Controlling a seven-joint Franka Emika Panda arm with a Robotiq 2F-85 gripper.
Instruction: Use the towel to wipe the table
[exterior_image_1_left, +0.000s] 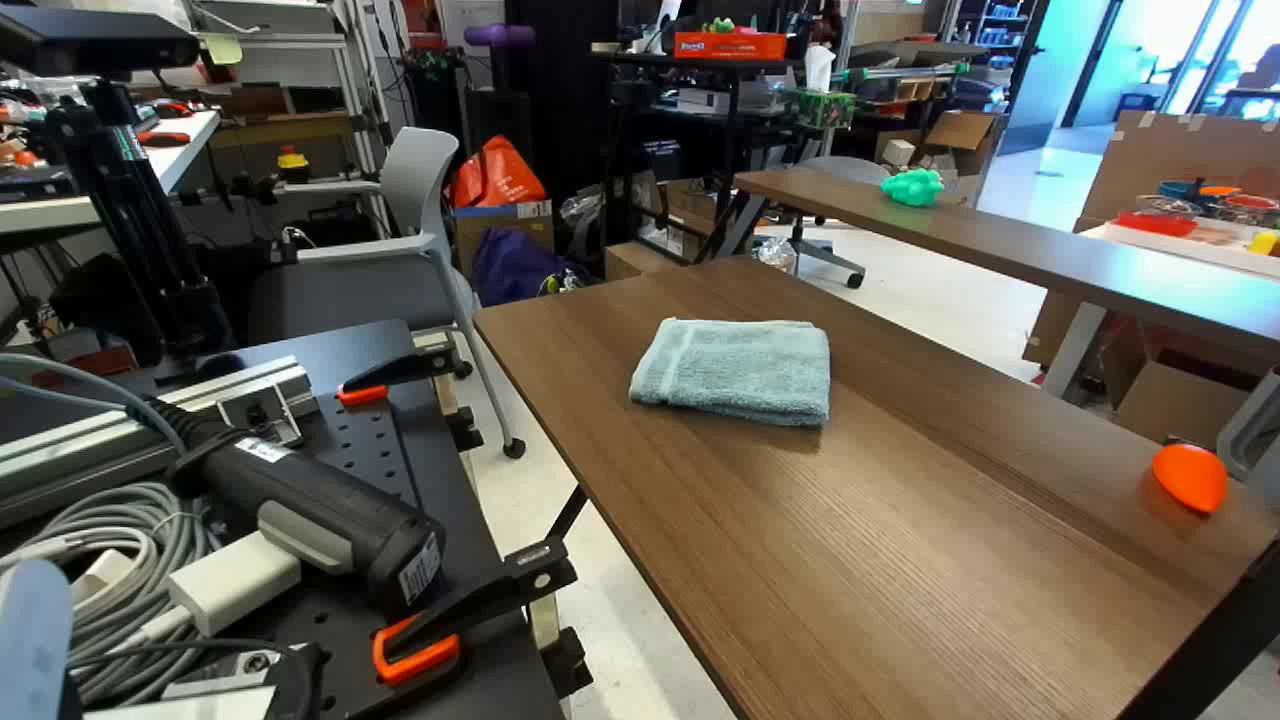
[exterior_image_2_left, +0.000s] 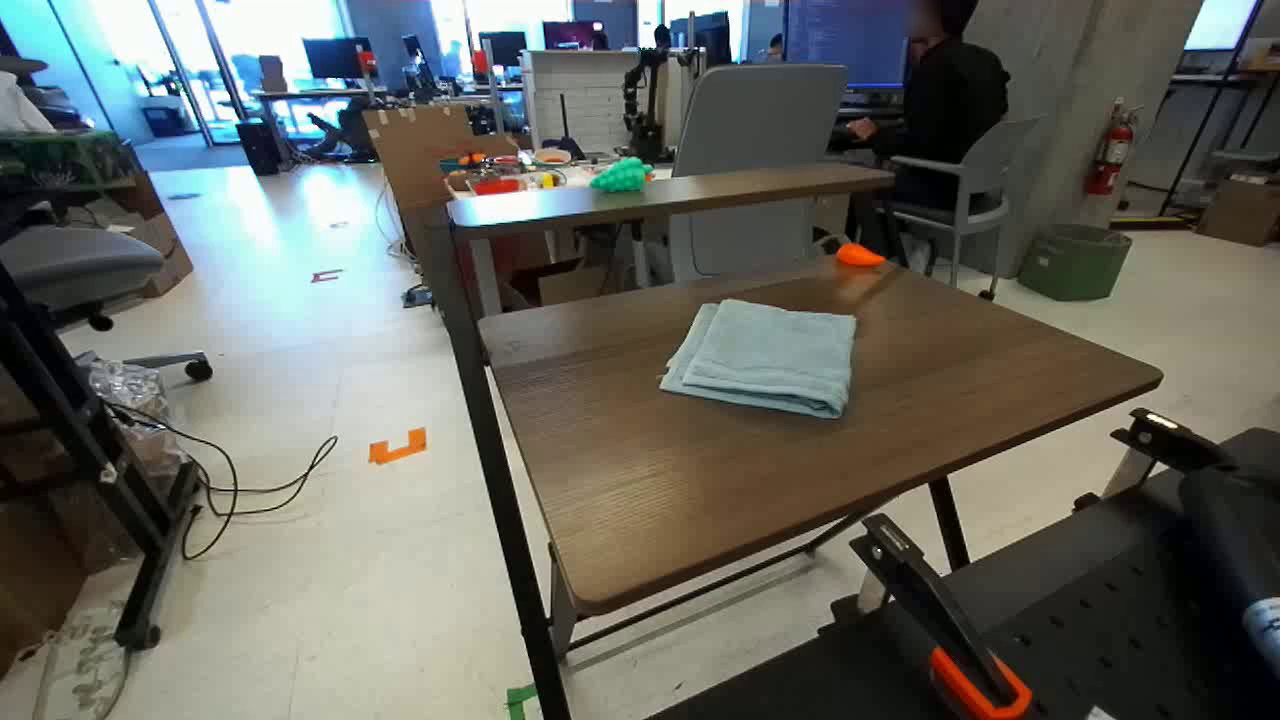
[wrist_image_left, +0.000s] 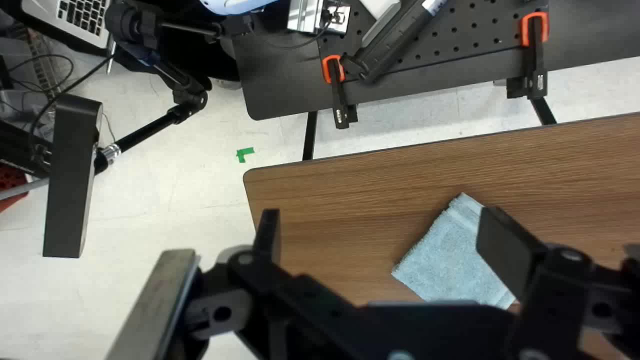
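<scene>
Gripper (wrist_image_left: 382, 222) with jaws parted wide, and folded towel (exterior_image_1_left: 735, 370) resting on the dark wood-grain table (exterior_image_1_left: 950, 560)

In both exterior views the light blue-grey towel lies flat, away from the table's edges; in an exterior view an orange object (exterior_image_1_left: 1190, 478) sits on the table near its right edge, a green object (exterior_image_1_left: 912, 187) rests on a similar table (exterior_image_1_left: 1020, 240) just beyond, and a black bench (exterior_image_1_left: 345, 350) bearing clamps (exterior_image_1_left: 490, 595) stands at the near left. In the wrist view the fingers (wrist_image_left: 269, 232) stand well apart, with the table and part of the towel showing between them
</scene>
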